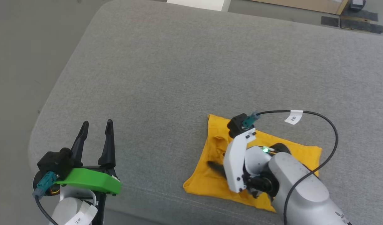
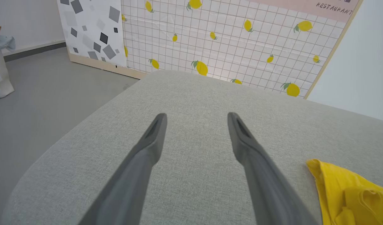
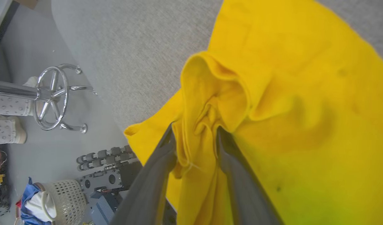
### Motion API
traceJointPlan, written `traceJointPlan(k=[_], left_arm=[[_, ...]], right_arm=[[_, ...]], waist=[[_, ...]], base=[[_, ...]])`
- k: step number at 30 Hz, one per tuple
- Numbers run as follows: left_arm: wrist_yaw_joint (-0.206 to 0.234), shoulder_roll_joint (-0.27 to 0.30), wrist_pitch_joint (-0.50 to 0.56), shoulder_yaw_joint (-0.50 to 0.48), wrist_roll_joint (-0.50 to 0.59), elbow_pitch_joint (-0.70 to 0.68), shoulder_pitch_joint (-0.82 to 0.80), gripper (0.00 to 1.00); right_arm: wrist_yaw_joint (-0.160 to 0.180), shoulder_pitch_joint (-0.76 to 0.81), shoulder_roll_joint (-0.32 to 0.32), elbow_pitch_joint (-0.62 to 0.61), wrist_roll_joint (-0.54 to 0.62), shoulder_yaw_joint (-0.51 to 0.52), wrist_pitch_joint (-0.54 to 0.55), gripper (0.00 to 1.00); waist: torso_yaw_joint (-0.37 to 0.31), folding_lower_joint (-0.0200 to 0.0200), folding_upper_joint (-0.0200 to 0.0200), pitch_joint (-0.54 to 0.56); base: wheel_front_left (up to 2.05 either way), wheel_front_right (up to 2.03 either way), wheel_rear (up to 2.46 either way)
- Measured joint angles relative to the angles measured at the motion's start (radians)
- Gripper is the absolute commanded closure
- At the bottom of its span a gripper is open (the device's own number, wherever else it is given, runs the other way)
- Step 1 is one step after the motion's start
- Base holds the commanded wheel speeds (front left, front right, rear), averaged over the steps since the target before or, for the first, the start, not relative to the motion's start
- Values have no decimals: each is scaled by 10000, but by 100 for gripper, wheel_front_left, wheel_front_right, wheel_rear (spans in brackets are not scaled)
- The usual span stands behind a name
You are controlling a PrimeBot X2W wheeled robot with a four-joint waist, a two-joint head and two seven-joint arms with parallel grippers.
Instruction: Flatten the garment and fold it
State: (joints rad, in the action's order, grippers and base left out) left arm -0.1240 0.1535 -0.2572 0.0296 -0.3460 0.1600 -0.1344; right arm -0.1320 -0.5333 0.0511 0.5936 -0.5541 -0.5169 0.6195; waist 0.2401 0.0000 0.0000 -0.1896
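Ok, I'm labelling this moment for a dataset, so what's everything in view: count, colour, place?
garment: one, yellow, on the cushion's near right part.
cushion: one, grey, bearing the garment.
lemon-print panel: one, white with yellow lemons, behind the cushion.
stool base: one, chrome, on the floor.
basket: one, pale, on the floor, holding blue and white cloth.
left gripper: one, dark fingers, over the cushion's near left, jaws open.
right gripper: one, dark fingers, on the garment, jaws apart around a fold.

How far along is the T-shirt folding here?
Done: the yellow T-shirt lies as a compact folded rectangle on the grey cushion. In hand: the right gripper straddles a bunched fold; gripping or not is unclear. The left gripper hangs open, apart. Left: flatten that bunch.
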Motion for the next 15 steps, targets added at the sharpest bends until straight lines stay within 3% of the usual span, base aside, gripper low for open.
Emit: traceJointPlan(k=[9,12,15], left_arm=[[0,-6,0,25,4,217,12,0],[0,-6,0,-8,33,242,54,0],[13,-15,0,-98,119,161,138,0]], right_arm=[[0,-580,-21,-779,-1743,-1346,-1183,0],[0,-662,-31,-949,-1728,-1175,-1829,0],[0,-660,-33,-1078,-909,-602,-2721,0]], waist=[[-442,0,0,444],[-678,0,0,657],[-969,0,0,863]], base=[[0,0,0],[0,0,0],[0,0,0]])
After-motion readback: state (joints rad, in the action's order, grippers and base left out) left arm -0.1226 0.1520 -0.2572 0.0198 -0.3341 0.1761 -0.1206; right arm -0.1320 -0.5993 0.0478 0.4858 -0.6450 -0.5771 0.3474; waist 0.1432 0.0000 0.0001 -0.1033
